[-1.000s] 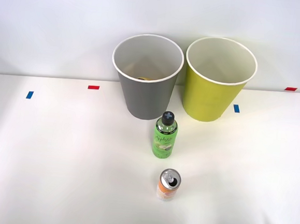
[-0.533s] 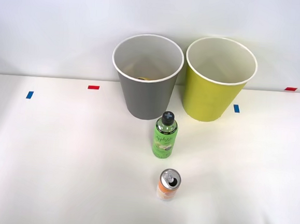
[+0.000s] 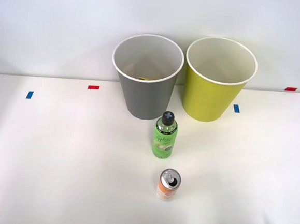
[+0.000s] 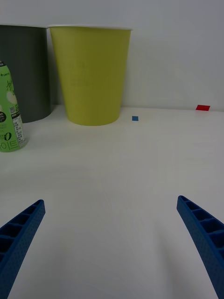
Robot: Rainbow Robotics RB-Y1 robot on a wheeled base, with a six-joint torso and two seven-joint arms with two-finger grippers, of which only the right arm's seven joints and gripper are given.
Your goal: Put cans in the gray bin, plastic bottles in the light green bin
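We've got the green bottle [image 3: 165, 135] standing upright mid-table [image 3: 57, 162], black cap on, so let's place everything off it. Just behind it, slightly to the robot's left, sits the gray bin [image 3: 146, 86], w/ a sliver of yellow showing inside at the bottom, can't tell what it is. Behind the bottle to the right is the light green bin [image 3: 218, 83], close beside the gray one, rims nearly touching. In front of the bottle, a little apart, the orange-white can [image 3: 168, 184] stands upright, silver pull-tab top facing up. Right gripper [image 4: 112, 247] hangs low over bare table, well to the front-right of the bottle, its blue ribbed fingers [image 4: 21, 233] spread wide w/ nothing between them. Small blue tape mark [image 4: 135, 118] lies near the light green bin's base.
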